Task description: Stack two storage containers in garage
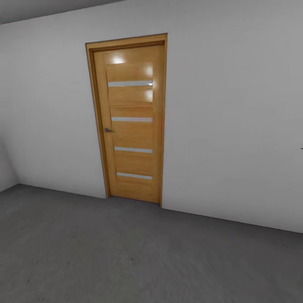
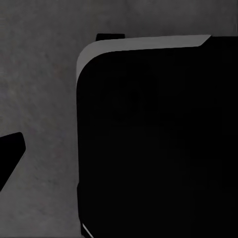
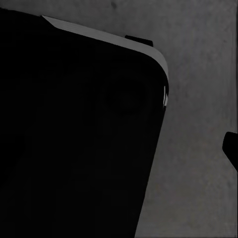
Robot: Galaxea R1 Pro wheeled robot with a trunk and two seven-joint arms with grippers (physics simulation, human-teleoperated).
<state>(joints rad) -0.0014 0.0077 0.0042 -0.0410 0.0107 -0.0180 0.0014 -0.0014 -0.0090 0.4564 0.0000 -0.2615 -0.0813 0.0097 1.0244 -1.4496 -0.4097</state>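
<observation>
The head view faced a plain white wall (image 1: 235, 109) with a closed wooden door (image 1: 131, 120) set in it; the door carried four narrow pale horizontal panes and a small metal handle (image 1: 108, 130) on its left edge; dark grey mottled concrete, the floor (image 1: 126, 256), ran from the foot of the wall toward the camera; a strip of grey ceiling (image 1: 38, 8) showed at the upper left.

The left wrist view looked down on that rough grey floor (image 2: 39, 99); a large black rounded body with a pale grey rim (image 2: 144, 148), apparently part of the robot itself, covered most of the picture; one dark fingertip (image 2: 10, 151) of the left gripper entered at the edge, and with its partner out of frame I could not tell how wide the fingers stood.

The right wrist view was much the same, with the grey floor (image 3: 198, 188) beside a black body with a pale rim (image 3: 74, 139); a single dark fingertip (image 3: 231, 148) of the right gripper poked in at the side, so its spread could not be judged either; both arms pointed downward, close beside the robot's body.

The storage containers could not be made out in these pictures.
</observation>
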